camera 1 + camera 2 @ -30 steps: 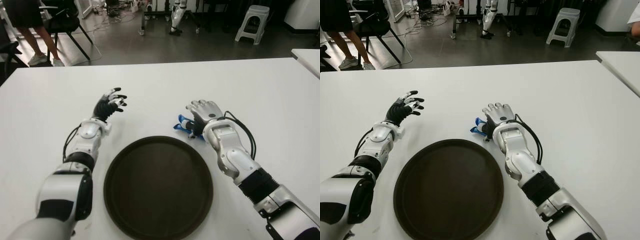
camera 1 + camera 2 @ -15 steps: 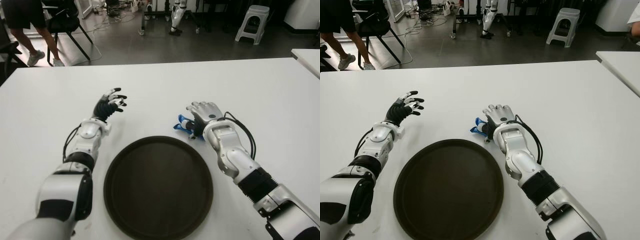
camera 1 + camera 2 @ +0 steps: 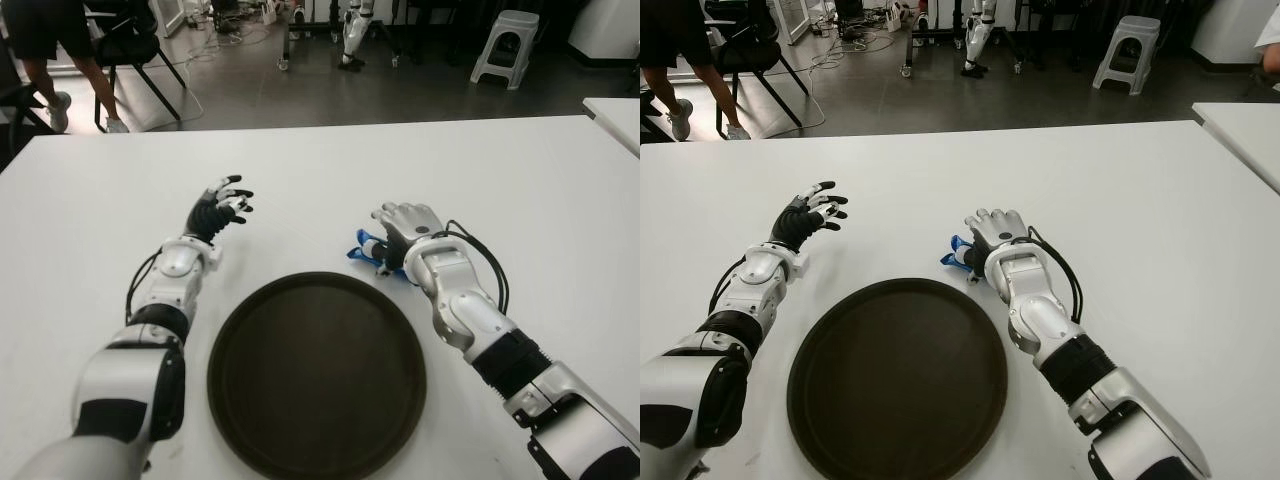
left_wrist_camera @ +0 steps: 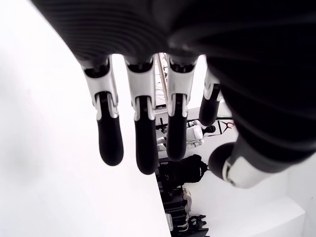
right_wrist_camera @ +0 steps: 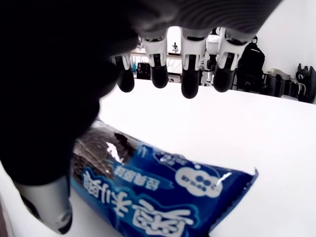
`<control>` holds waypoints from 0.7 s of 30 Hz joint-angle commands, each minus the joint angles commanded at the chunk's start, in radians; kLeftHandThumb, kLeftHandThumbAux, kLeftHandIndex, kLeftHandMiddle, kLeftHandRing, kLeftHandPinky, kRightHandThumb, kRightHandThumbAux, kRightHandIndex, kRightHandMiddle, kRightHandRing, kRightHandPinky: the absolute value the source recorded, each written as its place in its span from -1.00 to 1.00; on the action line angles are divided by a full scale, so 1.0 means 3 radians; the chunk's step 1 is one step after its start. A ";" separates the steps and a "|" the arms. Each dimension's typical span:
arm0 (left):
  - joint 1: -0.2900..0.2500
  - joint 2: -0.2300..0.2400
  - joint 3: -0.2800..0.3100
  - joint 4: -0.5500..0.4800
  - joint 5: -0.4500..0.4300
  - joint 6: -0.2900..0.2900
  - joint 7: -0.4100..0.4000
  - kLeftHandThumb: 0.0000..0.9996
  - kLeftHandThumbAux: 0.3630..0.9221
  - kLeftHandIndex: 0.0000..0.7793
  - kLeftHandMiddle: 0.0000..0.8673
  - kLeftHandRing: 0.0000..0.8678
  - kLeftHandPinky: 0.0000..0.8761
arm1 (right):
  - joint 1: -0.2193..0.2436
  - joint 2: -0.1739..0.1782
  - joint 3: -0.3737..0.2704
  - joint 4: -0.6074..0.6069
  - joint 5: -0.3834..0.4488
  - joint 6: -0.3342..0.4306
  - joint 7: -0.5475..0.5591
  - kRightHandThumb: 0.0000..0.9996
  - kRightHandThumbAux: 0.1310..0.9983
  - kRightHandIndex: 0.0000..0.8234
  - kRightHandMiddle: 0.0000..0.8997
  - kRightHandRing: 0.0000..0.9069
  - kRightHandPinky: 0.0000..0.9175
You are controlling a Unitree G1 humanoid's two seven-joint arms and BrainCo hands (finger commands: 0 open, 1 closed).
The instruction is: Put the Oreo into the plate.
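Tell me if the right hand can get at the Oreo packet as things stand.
Probably yes. The right hand hovers right over the Oreo packet on the white table, fingers open; nothing lies between them.

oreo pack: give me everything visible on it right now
The Oreo pack is a flat blue glossy wrapper, plastic by the look, printed with white characters and a dark cookie picture, with a crimped end seal. It lies flat on the white table just beyond the far rim of the dark round plate, not in it. The right hand hovers over it, fingers extended, covering most of it in the eye views; no grasp is visible.
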 joint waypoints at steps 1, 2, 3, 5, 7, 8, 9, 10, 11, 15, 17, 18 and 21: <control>-0.0001 0.0001 0.0001 0.0002 -0.0001 0.0005 0.0001 -0.64 -0.03 -0.57 -0.29 -0.19 -0.08 | -0.0001 0.0004 -0.0004 0.0006 0.0009 0.0005 -0.0001 -1.00 0.37 -0.79 -0.76 -0.73 -0.66; -0.0001 0.0002 0.0002 0.0003 -0.0002 0.0009 0.0001 -0.63 -0.02 -0.57 -0.28 -0.18 -0.07 | -0.0003 0.0008 -0.0006 0.0011 0.0016 0.0009 -0.0003 -1.00 0.37 -0.79 -0.76 -0.73 -0.66; -0.0002 0.0002 0.0005 0.0005 -0.0005 0.0014 0.0000 -0.63 -0.02 -0.56 -0.28 -0.18 -0.07 | -0.0007 0.0012 -0.0009 0.0019 0.0025 0.0014 0.0000 -1.00 0.37 -0.79 -0.76 -0.73 -0.66; -0.0002 0.0002 0.0009 0.0006 -0.0009 0.0018 -0.0003 -0.62 -0.01 -0.56 -0.28 -0.17 -0.06 | -0.0016 0.0013 -0.0010 0.0032 0.0039 0.0021 0.0012 -1.00 0.38 -0.79 -0.75 -0.72 -0.64; -0.0001 0.0004 0.0009 0.0007 -0.0010 0.0022 -0.0006 -0.62 -0.01 -0.56 -0.28 -0.18 -0.06 | -0.0027 0.0012 -0.0010 0.0044 0.0050 0.0022 0.0025 -1.00 0.39 -0.79 -0.75 -0.72 -0.67; -0.0001 0.0005 0.0009 0.0008 -0.0010 0.0023 -0.0008 -0.62 -0.01 -0.56 -0.28 -0.18 -0.06 | -0.0031 0.0013 -0.0011 0.0049 0.0054 0.0022 0.0029 -1.00 0.39 -0.80 -0.76 -0.73 -0.69; -0.0002 0.0006 0.0010 0.0009 -0.0011 0.0025 -0.0010 -0.62 -0.01 -0.57 -0.28 -0.18 -0.06 | -0.0045 0.0019 -0.0018 0.0078 0.0064 0.0028 0.0030 -1.00 0.39 -0.80 -0.76 -0.73 -0.70; -0.0002 0.0006 0.0011 0.0010 -0.0011 0.0027 -0.0012 -0.61 -0.02 -0.57 -0.28 -0.17 -0.05 | -0.0056 0.0023 -0.0023 0.0101 0.0073 0.0034 0.0029 -1.00 0.39 -0.80 -0.77 -0.74 -0.71; -0.0003 0.0007 0.0011 0.0010 -0.0012 0.0027 -0.0012 -0.61 -0.02 -0.57 -0.28 -0.17 -0.04 | -0.0064 0.0025 -0.0024 0.0116 0.0081 0.0038 0.0027 -1.00 0.39 -0.80 -0.77 -0.74 -0.72; 0.0000 0.0004 0.0011 0.0007 -0.0011 0.0019 -0.0011 -0.61 -0.02 -0.57 -0.28 -0.16 -0.02 | -0.0109 0.0027 -0.0026 0.0198 0.0122 0.0046 0.0025 -1.00 0.39 -0.82 -0.78 -0.75 -0.74; 0.0002 0.0004 0.0008 0.0006 -0.0009 0.0015 -0.0008 -0.62 -0.02 -0.58 -0.28 -0.16 -0.02 | -0.0126 0.0026 -0.0024 0.0222 0.0135 0.0048 0.0026 -1.00 0.39 -0.82 -0.78 -0.75 -0.73; 0.0002 0.0004 0.0007 0.0006 -0.0007 0.0013 -0.0007 -0.62 -0.01 -0.58 -0.28 -0.16 -0.02 | -0.0132 0.0025 -0.0022 0.0232 0.0141 0.0049 0.0025 -1.00 0.39 -0.82 -0.78 -0.74 -0.73; 0.0003 0.0003 0.0004 0.0007 -0.0002 0.0009 0.0000 -0.61 0.01 -0.58 -0.29 -0.17 -0.03 | -0.0170 0.0017 -0.0033 0.0311 0.0186 0.0016 -0.0015 -1.00 0.40 -0.81 -0.77 -0.74 -0.71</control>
